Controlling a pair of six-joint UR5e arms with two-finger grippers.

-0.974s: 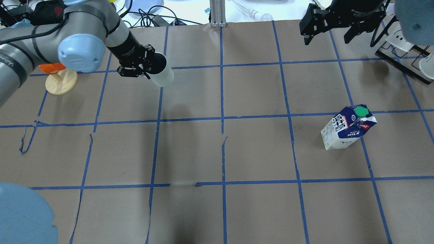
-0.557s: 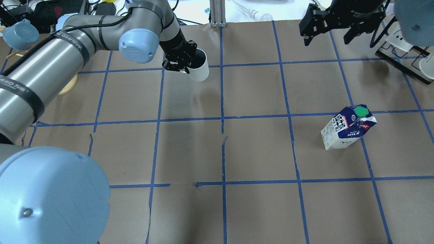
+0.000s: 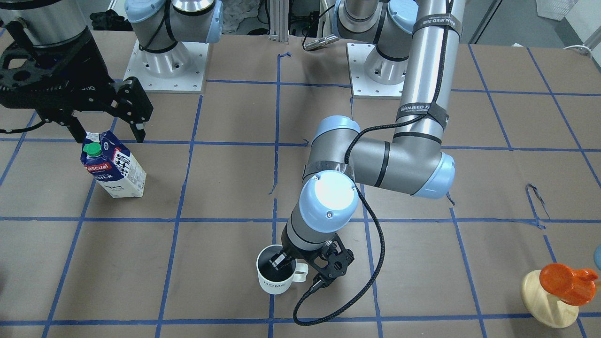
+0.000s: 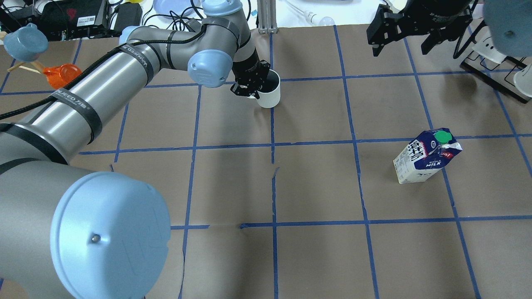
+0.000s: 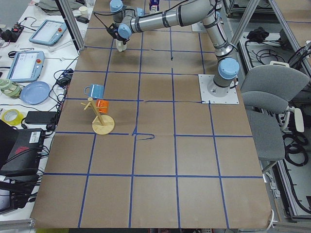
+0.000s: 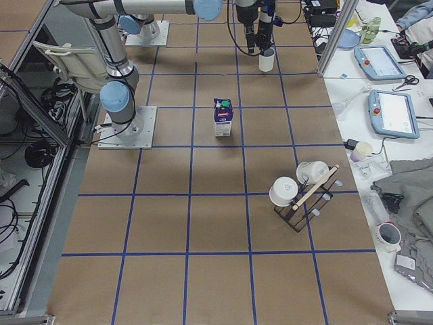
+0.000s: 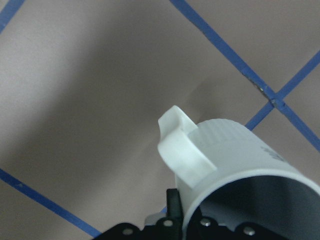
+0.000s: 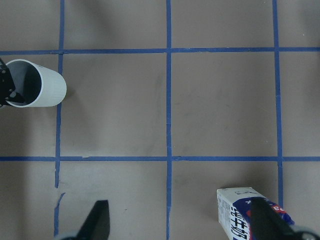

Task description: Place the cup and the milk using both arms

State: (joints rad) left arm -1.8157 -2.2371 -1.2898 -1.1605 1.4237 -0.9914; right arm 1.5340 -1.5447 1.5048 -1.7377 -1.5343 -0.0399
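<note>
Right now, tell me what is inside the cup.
One finger of the left hand, gripping the cup wall. Nothing else shows; the finger covers part of the dark bottom.

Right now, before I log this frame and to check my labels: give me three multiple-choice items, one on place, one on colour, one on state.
1. The milk carton stands on the table's: A robot-left half; B far edge; C robot-right half.
2. Its cap is: A red; B green; C yellow.
3. The left pincer is: A shut on the white mug; B open; C shut on the carton.
Answers: 1C, the overhead view shows it right of centre; 2B, plainly green; 3A, its jaws straddle the rim.
</note>
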